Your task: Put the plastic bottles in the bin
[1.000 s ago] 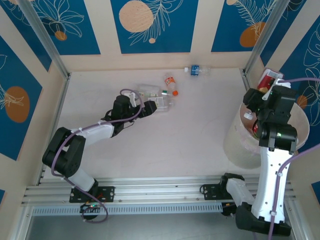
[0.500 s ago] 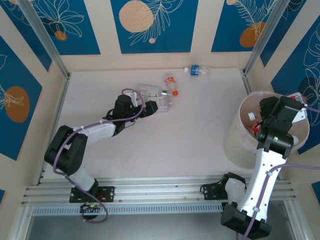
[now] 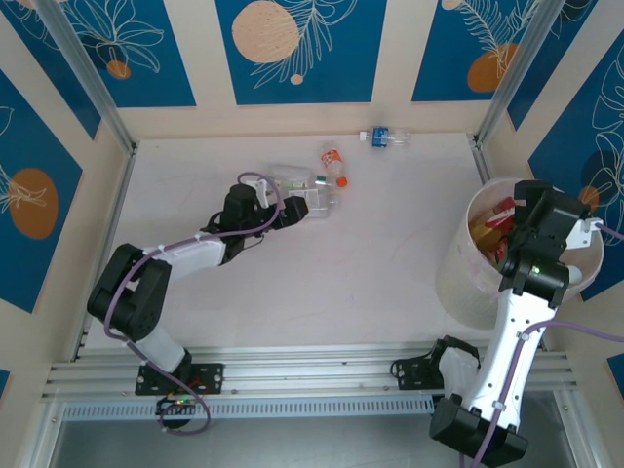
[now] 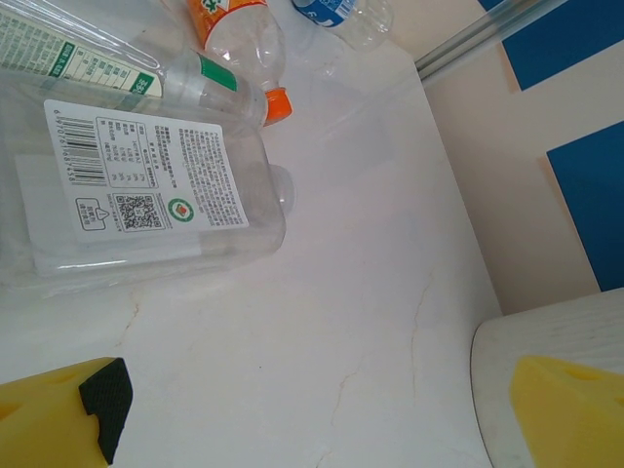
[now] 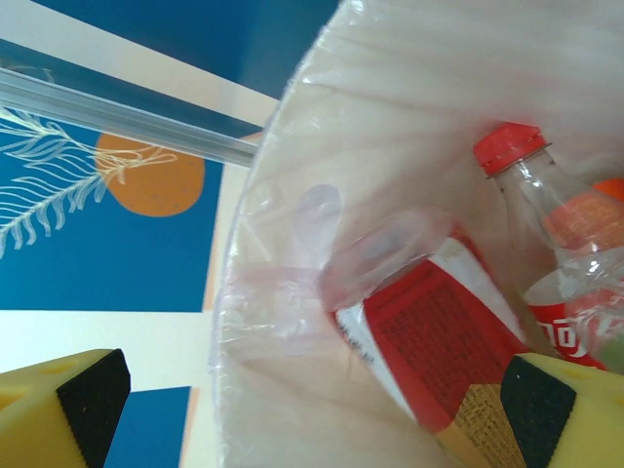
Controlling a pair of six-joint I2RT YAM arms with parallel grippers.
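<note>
Over the bin [image 3: 456, 281]: right hand [image 5: 312, 414] released, red-labelled bottle [image 5: 429, 341] just beyond | left hand [image 4: 327, 409] released, clear bottle [image 4: 146, 185] ahead

Left claw [image 4: 312, 419] and right claw [image 5: 312, 414] gape wide.

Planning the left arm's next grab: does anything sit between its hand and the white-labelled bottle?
Nothing visible does. The open left hand faces the white-labelled bottle across bare table.
</note>
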